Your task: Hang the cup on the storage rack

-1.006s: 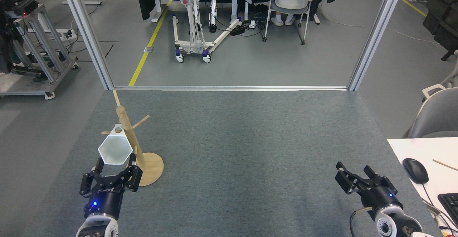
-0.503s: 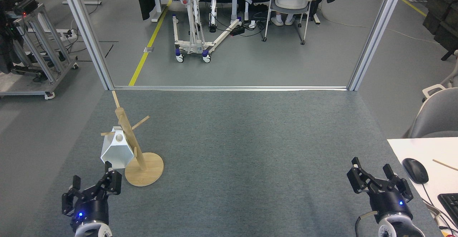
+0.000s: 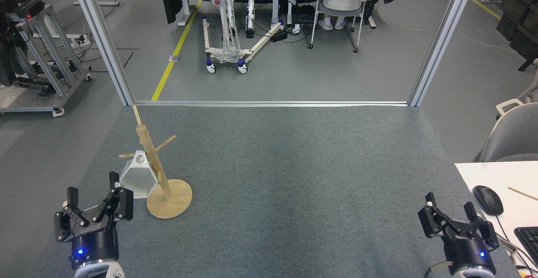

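We see the cup [image 3: 138,180] hanging on the storage rack [image 3: 156,169] at about 9 o'clock on our grey carpeted table [image 3: 286,173]. It hangs by its small handle, which loops over a peg high on the left side of the pole, so the narrow base sits up against the peg and the wide hexagonal mouth points down and toward 6 o'clock. Its long axis runs from the peg nearly straight down, not along the line of the pole. The cup is white and matte, with flat facets that meet in crisp edges. Whether its lower rim touches the table, we cannot tell.

The storage rack is light, smooth wood: a flat round disc base, a slim pole that leans in our view toward 11 o'clock, and thin pegs that angle upward, one to 2 o'clock and one to 9 o'clock behind the cup.

Our left gripper [image 3: 93,206] sits at 7 o'clock, just below and left of the cup, with its black fingers spread wide and nothing between them. One fingertip shows just beside the cup's lower edge; we cannot tell whether they touch. Our right gripper [image 3: 457,223] is at 5 o'clock, well apart from the rack, also spread wide and empty. A black mouse [image 3: 487,200] lies on a white desk [image 3: 483,173] at 4 o'clock.
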